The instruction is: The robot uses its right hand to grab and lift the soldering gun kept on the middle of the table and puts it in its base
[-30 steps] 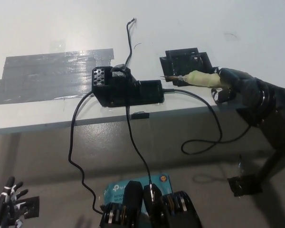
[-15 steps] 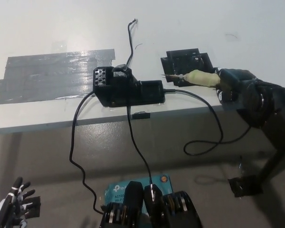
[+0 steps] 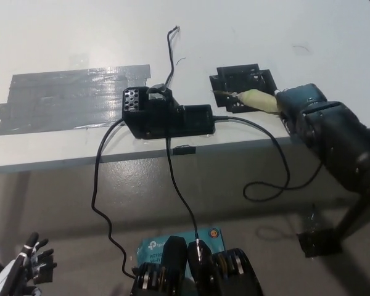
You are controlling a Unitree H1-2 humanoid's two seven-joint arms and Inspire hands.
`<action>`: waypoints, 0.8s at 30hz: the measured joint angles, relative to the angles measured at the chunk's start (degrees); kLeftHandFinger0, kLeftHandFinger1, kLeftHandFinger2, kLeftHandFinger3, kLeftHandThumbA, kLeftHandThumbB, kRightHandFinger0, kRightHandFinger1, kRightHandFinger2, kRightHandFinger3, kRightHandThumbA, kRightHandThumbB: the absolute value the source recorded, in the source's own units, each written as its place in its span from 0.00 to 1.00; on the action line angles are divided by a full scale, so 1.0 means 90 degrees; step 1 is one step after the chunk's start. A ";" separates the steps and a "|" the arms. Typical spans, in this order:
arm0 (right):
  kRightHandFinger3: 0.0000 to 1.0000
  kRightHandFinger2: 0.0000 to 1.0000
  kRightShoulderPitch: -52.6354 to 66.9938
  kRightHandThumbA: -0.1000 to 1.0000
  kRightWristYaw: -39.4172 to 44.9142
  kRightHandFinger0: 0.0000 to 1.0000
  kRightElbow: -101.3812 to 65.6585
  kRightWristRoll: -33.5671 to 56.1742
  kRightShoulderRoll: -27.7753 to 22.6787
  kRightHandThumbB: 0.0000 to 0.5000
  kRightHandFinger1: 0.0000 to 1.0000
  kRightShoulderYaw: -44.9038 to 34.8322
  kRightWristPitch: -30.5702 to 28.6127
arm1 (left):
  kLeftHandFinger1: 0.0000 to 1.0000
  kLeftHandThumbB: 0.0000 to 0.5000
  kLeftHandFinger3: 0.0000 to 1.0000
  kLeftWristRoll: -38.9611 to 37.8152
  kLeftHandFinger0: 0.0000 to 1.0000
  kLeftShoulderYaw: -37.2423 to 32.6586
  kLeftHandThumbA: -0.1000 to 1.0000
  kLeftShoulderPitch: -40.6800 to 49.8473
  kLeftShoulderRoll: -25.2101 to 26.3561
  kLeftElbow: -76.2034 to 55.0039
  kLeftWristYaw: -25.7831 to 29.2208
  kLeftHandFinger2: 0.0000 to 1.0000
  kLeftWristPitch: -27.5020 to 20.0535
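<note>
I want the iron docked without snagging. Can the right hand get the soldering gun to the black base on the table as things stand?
Probably yes: the right hand holds the soldering gun just right of the base, nothing between them.

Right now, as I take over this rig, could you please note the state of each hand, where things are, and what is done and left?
Right hand: black, shut on the cream-handled soldering gun, held above the table with its metal tip pointing left over the small black flat plate.
Left hand: white, resting open at lower left, below the table edge.
Black boxy base: mid-table, beside the grey tape patch.
Done: gun grabbed and lifted.
Left: carry it left, put it in the base.
</note>
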 measured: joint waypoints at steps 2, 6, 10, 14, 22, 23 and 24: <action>1.00 0.37 0.0039 0.09 0.0001 0.00 -0.0052 -0.0135 0.0019 0.00 0.06 0.0094 0.0146 | 0.90 0.52 1.00 0.0012 1.00 -0.0046 1.00 0.0002 0.0028 -0.0001 -0.0053 1.00 -0.0009; 1.00 0.69 0.0173 0.15 -0.0006 0.44 -0.0234 -0.0314 0.0032 0.00 0.54 0.0101 0.0345 | 0.89 0.60 1.00 0.0054 1.00 -0.0114 1.00 0.0036 0.0151 -0.0042 -0.0107 1.00 -0.0042; 0.93 0.43 0.0350 0.12 -0.0125 0.26 -0.0419 -0.0353 0.0012 0.00 0.30 -0.0270 0.0400 | 0.91 0.58 1.00 0.0088 1.00 -0.0132 1.00 0.0069 0.0213 -0.0054 -0.0137 1.00 -0.0053; 0.52 0.33 0.0629 0.11 -0.0465 0.00 -0.0598 -0.0352 0.0012 0.00 0.13 -0.0806 0.0383 | 0.94 0.56 1.00 0.0096 1.00 -0.0133 1.00 0.0072 0.0216 -0.0058 -0.0157 1.00 -0.0053; 0.08 0.71 0.1307 0.00 -0.1554 0.00 -0.1066 -0.0281 -0.0036 0.00 0.41 -0.1691 -0.0006 | 0.96 0.48 1.00 0.0090 1.00 -0.0119 1.00 0.0137 0.0217 -0.0058 -0.0221 1.00 -0.0058; 0.09 0.68 0.1389 0.00 -0.1713 0.00 -0.1094 -0.0248 -0.0036 0.00 0.40 -0.1820 -0.0102 | 0.95 0.49 1.00 0.0090 1.00 -0.0119 1.00 0.0137 0.0217 -0.0058 -0.0231 1.00 -0.0058; 0.10 0.68 0.1443 0.00 -0.1857 0.00 -0.1121 -0.0212 -0.0035 0.00 0.40 -0.1927 -0.0179 | 0.95 0.51 1.00 0.0089 1.00 -0.0116 1.00 0.0138 0.0217 -0.0059 -0.0235 1.00 -0.0054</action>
